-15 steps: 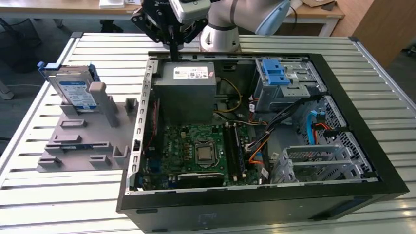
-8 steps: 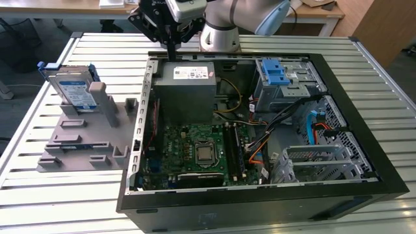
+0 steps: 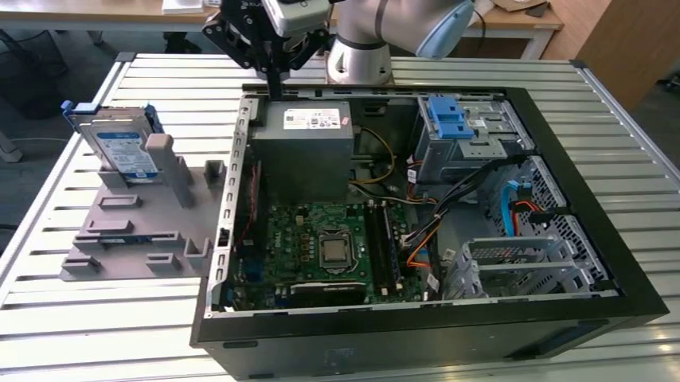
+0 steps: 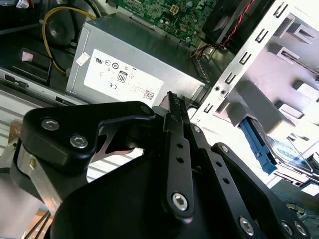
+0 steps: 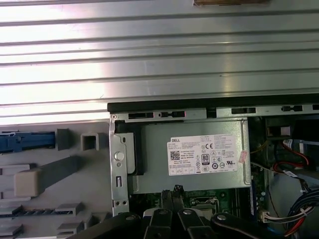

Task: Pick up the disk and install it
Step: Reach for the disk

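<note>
A black two-finger gripper (image 3: 274,87) hangs at the upper middle of the exterior view, over the rear rim of an open black computer case (image 3: 425,334). It sits just beside the large grey box-shaped power supply (image 3: 302,155). Its fingers are pressed together with nothing between them. The disk (image 3: 123,150), a flat silver hard drive with a white-and-blue label in a blue plastic carrier, stands upright in a grey plastic fixture (image 3: 117,239). It is at the frame's upper left, outside the case on the slatted metal table (image 3: 95,330), well apart from the gripper.
</note>
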Controlling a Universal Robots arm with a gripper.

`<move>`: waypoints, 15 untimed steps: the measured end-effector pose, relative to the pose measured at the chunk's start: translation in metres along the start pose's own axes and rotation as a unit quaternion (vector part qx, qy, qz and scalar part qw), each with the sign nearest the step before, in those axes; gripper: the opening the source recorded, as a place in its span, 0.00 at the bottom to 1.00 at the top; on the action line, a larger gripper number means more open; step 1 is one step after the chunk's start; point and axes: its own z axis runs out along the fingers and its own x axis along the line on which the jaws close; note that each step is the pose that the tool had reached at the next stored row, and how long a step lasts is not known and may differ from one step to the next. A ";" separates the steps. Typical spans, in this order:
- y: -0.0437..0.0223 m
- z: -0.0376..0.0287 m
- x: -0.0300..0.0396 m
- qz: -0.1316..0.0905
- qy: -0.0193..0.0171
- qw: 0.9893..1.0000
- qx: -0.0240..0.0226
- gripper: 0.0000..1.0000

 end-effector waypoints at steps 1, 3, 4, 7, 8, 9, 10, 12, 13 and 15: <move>0.0000 0.0001 0.0003 0.000 0.000 1.000 0.000 0.11; 0.0000 0.0002 0.0007 0.000 0.000 1.000 0.000 0.11; -0.0001 0.0002 0.0007 0.000 0.000 1.000 0.000 0.11; -0.0001 0.0002 0.0007 0.000 0.000 1.000 0.000 0.11; -0.0001 0.0002 0.0007 0.000 0.000 1.000 0.000 0.11; -0.0001 0.0002 0.0008 0.000 0.000 1.000 0.000 0.11; -0.0001 0.0001 0.0008 0.000 0.000 1.000 0.000 0.11; 0.0000 0.0002 0.0014 0.000 0.000 1.000 0.000 0.11; -0.0001 0.0001 0.0022 0.000 0.000 1.000 0.000 0.11; -0.0002 0.0001 0.0041 0.000 0.000 1.000 0.000 0.11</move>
